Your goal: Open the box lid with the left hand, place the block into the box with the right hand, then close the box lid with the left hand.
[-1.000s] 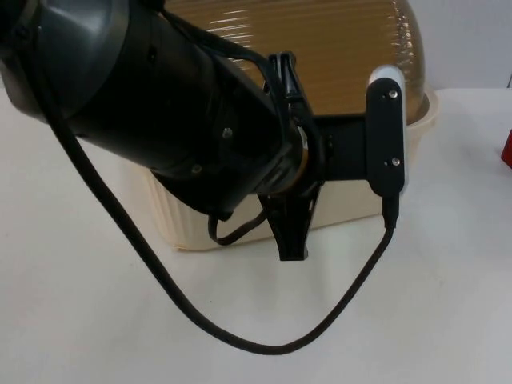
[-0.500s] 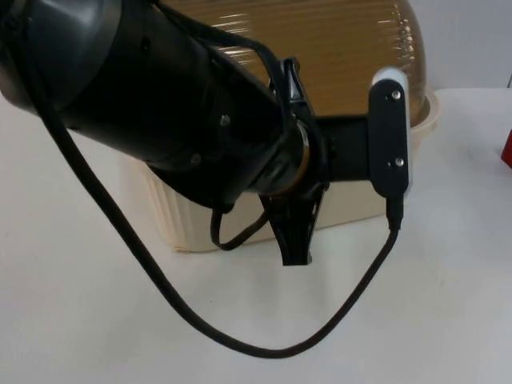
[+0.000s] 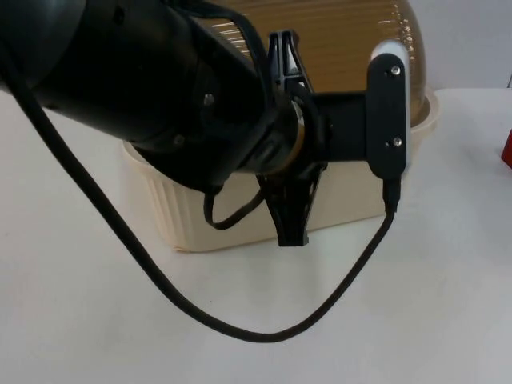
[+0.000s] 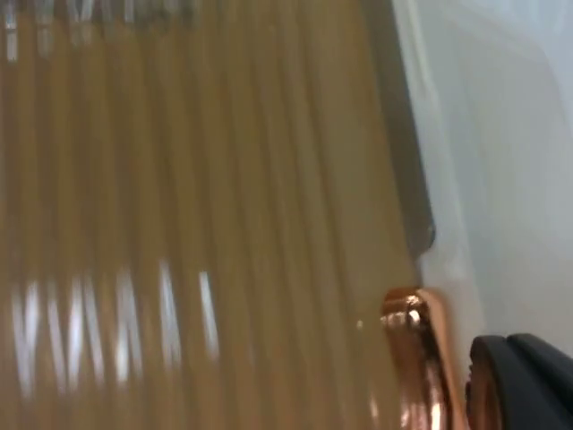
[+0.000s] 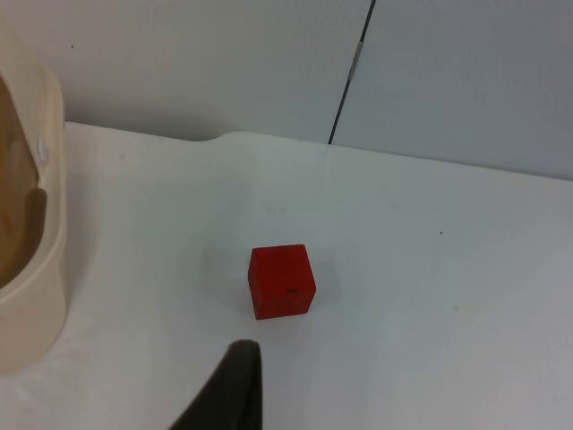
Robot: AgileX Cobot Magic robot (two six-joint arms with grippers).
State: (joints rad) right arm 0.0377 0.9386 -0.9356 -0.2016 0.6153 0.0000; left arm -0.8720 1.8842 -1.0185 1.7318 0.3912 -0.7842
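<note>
The cream box (image 3: 344,204) stands mid-table under its amber ribbed dome lid (image 3: 344,48). My left arm reaches over it from the left and hides much of it. Its left gripper (image 3: 286,160) hangs over the box's front. In the left wrist view the ribbed lid (image 4: 197,224) is very close, with a copper handle (image 4: 407,358) right beside the gripper. The red block (image 5: 282,282) lies on the table to the right of the box (image 5: 31,269). A sliver of the red block (image 3: 507,152) shows at the table's right edge. My right gripper (image 5: 237,394) waits high above the table, apart from the block.
The grey partition wall (image 5: 269,63) runs behind the block. White table top (image 3: 432,304) lies open in front of the box and around the block.
My left arm has shifted slightly up over the box, uncovering more of the box's left rim. The lid and the block have not visibly moved.
</note>
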